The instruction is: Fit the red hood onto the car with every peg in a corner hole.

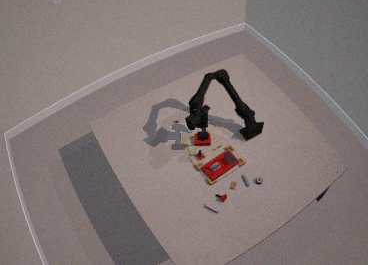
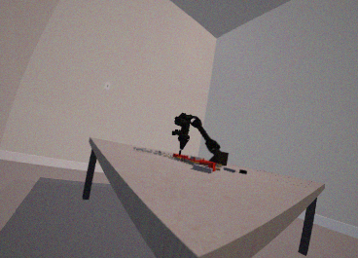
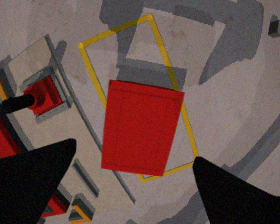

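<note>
The red hood [image 1: 202, 142] [image 3: 141, 130] lies flat side up across a yellow outline [image 3: 116, 31], turned a little against it. My gripper [image 1: 202, 134] [image 2: 181, 150] [image 3: 136, 155] is open and empty, pointing down above the hood. In the wrist view its black fingertips stand wide, one to each side of the hood's lower part. The chassis [image 1: 226, 161] [image 3: 3, 137] sits in the jig with yellow corner pieces, beside the hood. Its pegs are too small to make out, and the hood's corner holes are not visible.
A small red part with a black stem [image 1: 200, 155] [image 3: 47, 96] stands in a holder between hood and chassis. Beyond the jig lie a wheel [image 1: 258, 180], an orange block [image 1: 233, 185], a grey bar [image 1: 211, 208] and a red piece [image 1: 223, 197]. A small dark block [image 3: 275, 27] lies past the outline.
</note>
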Tool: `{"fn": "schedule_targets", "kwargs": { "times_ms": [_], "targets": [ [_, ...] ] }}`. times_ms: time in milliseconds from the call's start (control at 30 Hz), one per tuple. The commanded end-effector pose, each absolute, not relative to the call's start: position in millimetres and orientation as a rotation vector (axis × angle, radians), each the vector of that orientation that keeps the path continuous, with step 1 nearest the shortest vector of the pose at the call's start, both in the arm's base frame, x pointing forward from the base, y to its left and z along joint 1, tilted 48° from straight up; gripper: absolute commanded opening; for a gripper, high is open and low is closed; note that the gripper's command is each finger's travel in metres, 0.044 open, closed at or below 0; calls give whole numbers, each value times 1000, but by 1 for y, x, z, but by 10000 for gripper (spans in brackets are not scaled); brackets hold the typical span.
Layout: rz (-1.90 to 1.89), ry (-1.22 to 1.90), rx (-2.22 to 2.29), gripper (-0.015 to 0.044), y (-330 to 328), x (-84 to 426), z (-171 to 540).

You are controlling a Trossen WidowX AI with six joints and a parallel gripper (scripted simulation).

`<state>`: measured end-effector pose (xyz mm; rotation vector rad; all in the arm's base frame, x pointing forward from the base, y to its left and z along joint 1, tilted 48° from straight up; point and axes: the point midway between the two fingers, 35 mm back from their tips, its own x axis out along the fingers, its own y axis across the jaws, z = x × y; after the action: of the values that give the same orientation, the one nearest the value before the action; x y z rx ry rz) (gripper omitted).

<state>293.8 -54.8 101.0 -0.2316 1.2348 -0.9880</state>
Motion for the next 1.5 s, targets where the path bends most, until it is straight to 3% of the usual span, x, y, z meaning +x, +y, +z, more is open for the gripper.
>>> {"fn": "schedule_targets", "kwargs": {
  "times_ms": [0,1467],
  "targets": [
    [-991,1241,-238,440,-60,292,97],
    [-993,1240,-240,440,-85,291,75]
  ]
}}
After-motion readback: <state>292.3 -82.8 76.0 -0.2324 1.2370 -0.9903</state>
